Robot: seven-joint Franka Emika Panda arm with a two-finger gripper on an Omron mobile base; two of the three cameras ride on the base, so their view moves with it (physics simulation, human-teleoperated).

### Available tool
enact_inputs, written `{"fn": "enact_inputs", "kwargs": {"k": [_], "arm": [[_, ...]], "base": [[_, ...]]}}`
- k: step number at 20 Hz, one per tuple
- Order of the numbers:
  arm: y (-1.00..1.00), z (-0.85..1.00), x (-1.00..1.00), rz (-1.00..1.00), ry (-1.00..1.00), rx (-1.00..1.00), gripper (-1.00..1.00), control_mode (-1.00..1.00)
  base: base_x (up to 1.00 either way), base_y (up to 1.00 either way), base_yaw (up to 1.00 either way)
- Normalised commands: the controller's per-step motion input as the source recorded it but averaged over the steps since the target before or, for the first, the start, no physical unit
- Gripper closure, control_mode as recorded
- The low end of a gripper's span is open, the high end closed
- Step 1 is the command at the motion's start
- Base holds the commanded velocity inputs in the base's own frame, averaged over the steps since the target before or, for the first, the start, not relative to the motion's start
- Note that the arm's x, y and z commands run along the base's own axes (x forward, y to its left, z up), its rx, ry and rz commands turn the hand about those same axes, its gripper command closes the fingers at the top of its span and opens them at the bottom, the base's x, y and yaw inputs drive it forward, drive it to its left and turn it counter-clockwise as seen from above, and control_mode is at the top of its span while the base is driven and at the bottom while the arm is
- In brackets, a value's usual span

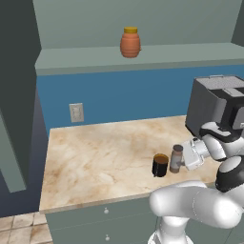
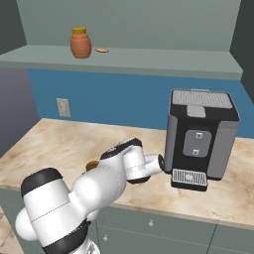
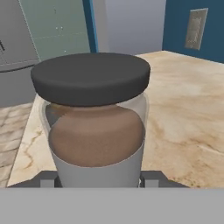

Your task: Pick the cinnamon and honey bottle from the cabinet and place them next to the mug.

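Observation:
The cinnamon (image 1: 177, 158) is a slim shaker with a dark grey cap, upright just right of the black mug (image 1: 160, 165) on the marble counter. My gripper (image 1: 185, 159) reaches it from the right and is open around its body. In the hand view the cinnamon (image 3: 94, 122) stands close up between my fingertips (image 3: 46, 178). Whether its base touches the counter I cannot tell. The orange honey bottle (image 1: 130, 42) stands on the shelf of the grey-green cabinet (image 1: 143, 58), seen from the other side as honey bottle (image 2: 80, 43). My arm hides most of the mug (image 2: 91, 165) there.
A black and grey coffee machine (image 2: 201, 139) stands on the counter right of my hand. A small flat brown thing (image 2: 102, 50) lies on the shelf beside the honey bottle. A wall outlet (image 1: 76, 112) sits on the blue backsplash. Drawers (image 1: 106, 210) run below the counter edge.

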Motion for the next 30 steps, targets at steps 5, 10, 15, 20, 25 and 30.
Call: {"fn": "enact_inputs", "kwargs": {"k": [5, 10, 15, 20, 25, 30], "arm": [[0.0, 0.0, 0.0, 0.0, 0.0, 0.0, -1.0, -1.0], [0.0, 0.0, 0.0, 0.0, -0.01, 0.0, -1.0, -1.0], [0.0, 0.05, 0.0, 0.0, -0.04, 0.0, -1.0, -1.0], [0.0, 0.32, 0.0, 0.0, -0.04, 0.0, -1.0, -1.0], [0.0, 0.41, -0.01, 0.0, -0.04, 0.0, -1.0, -1.0], [0.0, 0.4, -0.06, 0.0, 0.0, 0.0, -1.0, -1.0]], "base": [[0.0, 0.0, 0.0], [0.0, 0.0, 0.0], [0.0, 0.0, 0.0], [0.0, 0.0, 0.0], [0.0, 0.0, 0.0], [0.0, 0.0, 0.0]]}}
